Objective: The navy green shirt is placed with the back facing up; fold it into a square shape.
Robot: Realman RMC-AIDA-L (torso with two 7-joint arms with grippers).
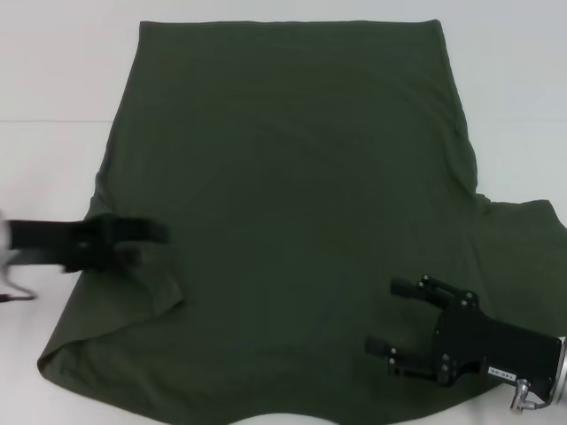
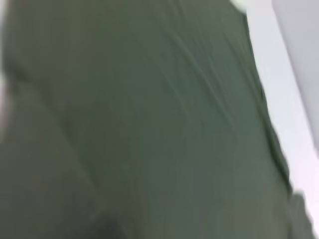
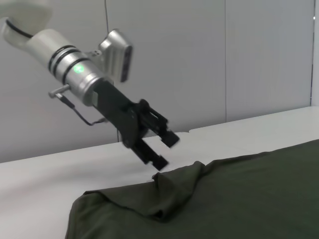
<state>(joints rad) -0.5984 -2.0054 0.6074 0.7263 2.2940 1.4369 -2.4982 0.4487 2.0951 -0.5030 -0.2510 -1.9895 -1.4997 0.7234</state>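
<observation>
White tabletop [image 1: 53,80] under everything, pale grey panelled wall [image 3: 199,59] behind it in the right wrist view.

Large dark olive-green short-sleeved cotton shirt [image 1: 292,204] spread flat across most of the table, plain side up, no lettering showing. Straight hem edge at the far side, curved neckline notch at the near edge. Sleeve on the robot's right lying out flat toward the table's right side. Sleeve on the robot's left folded inward over the body, forming a raised, rumpled flap [image 1: 146,283]; same flap seen in the right wrist view as a small peaked ridge of cloth [image 3: 174,191].

Left gripper [image 1: 146,241], black, on a silver wrist, reaching in from the left edge over the folded sleeve. Head view blurred there. In the right wrist view [image 3: 164,149] the two black fingers stand apart, tips just above the peak of the fold, nothing between them; released, not clearly touching the cloth.

Right gripper [image 1: 390,317], black, at the near right, low over the shirt body near the neckline side. Fingers spread wide, pointing toward the shirt's middle, empty. Contact with the fabric not clear.

Left wrist view filled almost wholly with smeared green cloth [image 2: 139,124], strip of white table [image 2: 279,99] along one side.
</observation>
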